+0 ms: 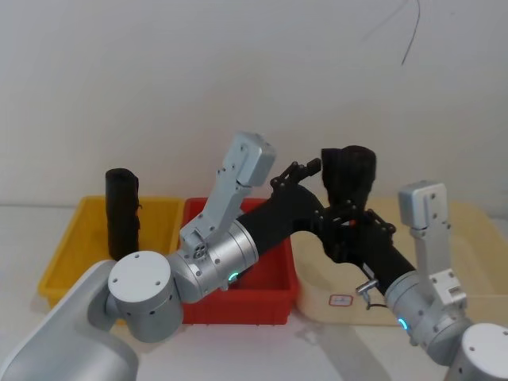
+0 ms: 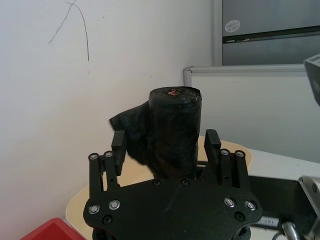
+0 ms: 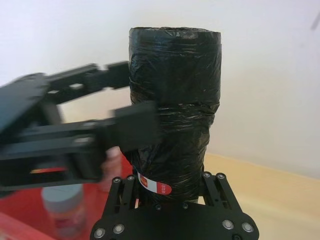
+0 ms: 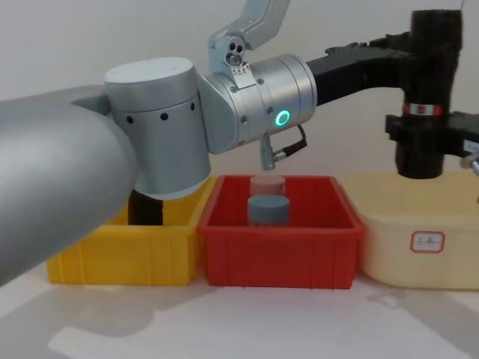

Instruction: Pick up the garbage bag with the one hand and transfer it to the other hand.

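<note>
Garbage bag (image 4: 432,82) upright in right end effector (image 4: 423,143)

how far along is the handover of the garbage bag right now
Done: the garbage bag is lifted, in the air above the cream bin. In hand: the right gripper is clamped on its lower end by the label, while the left gripper flanks the roll with its fingers apart from it, so the handover looks made. Left: the right arm drawing clear.

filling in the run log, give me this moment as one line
phase: handover | garbage bag: upright, in air | right gripper: shut on lower end | left gripper: fingers open astride upper part
</note>
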{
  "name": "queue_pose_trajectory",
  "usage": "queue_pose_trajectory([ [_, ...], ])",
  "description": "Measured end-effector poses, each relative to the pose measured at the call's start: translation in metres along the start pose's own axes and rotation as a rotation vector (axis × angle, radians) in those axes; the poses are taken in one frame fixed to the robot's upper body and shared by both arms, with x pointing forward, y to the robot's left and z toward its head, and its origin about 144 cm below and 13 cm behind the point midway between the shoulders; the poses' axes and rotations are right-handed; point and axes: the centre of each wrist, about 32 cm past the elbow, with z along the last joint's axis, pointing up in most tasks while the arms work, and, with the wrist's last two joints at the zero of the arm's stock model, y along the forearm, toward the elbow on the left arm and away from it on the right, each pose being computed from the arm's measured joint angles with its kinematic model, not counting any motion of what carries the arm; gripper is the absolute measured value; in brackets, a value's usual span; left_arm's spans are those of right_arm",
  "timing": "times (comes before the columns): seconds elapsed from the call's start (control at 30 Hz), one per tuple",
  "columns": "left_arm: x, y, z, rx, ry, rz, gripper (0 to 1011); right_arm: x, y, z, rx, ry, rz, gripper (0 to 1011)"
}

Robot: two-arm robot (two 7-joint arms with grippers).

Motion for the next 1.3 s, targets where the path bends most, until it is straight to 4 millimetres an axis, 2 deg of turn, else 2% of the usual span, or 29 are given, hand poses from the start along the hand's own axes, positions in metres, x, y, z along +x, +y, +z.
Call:
queue_pose_trajectory([
  [0.03,0.000,0.000,0.000,0.000,0.000,0.000,972,0.002,-0.001,0.000,-0.005,0.002,-0.009,559],
  [0.13,0.000,0.000,0.000,0.000,0.000,0.000,1001,0.010,-0.003,0.002,-0.025,0.006,-0.037,559],
  [0.33,0.000,0.000,0.000,0.000,0.000,0.000,1001,0.028,-0.005,0.007,-0.065,0.004,-0.096,559],
  [0.67,0.000,0.000,0.000,0.000,0.000,0.000,1001,0.080,-0.007,0.019,-0.164,-0.051,-0.228,563],
  [0.73,0.000,0.000,0.000,0.000,0.000,0.000,1001,0.086,-0.007,0.021,-0.177,-0.062,-0.242,596],
  [0.8,0.000,0.000,0.000,0.000,0.000,0.000,1001,0.100,-0.007,0.024,-0.213,-0.093,-0.272,671],
  [1.1,0.000,0.000,0.000,0.000,0.000,0.000,1001,0.128,-0.007,0.040,-0.267,-0.185,-0.331,930],
  [1.23,0.000,0.001,0.000,0.000,0.000,0.006,1001,0.134,-0.006,0.051,-0.265,-0.225,-0.337,1001],
  [1.3,-0.001,0.003,0.000,-0.003,0.000,0.016,1001,0.136,-0.005,0.057,-0.257,-0.248,-0.332,1002],
])
